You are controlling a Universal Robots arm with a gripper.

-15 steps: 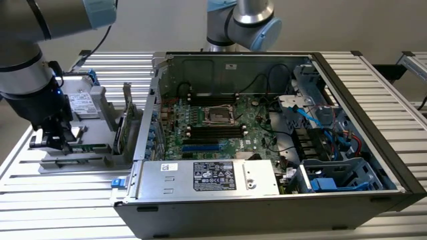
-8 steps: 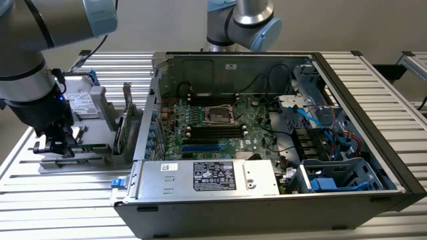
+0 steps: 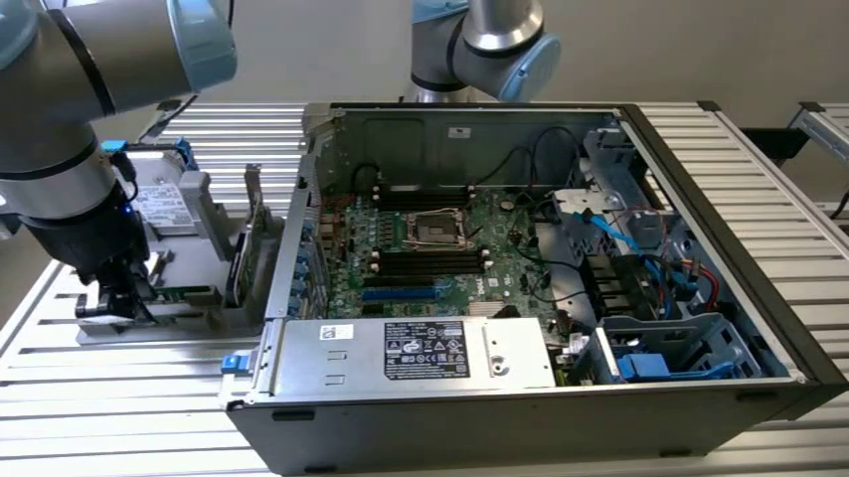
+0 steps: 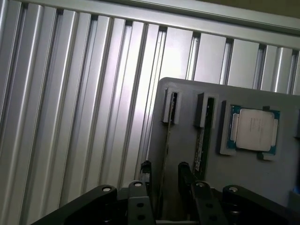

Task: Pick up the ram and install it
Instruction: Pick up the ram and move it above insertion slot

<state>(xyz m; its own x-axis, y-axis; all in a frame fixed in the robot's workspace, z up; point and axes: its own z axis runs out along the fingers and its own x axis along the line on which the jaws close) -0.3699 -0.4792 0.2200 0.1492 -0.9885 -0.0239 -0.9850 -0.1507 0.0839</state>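
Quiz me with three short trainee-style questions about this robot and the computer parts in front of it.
1. True or false: the pincer is clamped tight on the ram.
2. What lies in the grey holder beside the ram slots? A) a square processor chip B) a screwdriver C) a fan
3. In the exterior view, on which side of the open computer case does the pincer hang?

Key:
1. False. It is open, with one finger on each side of the ram, which stands on edge in its slot.
2. A.
3. The exterior view's left, over the holder.
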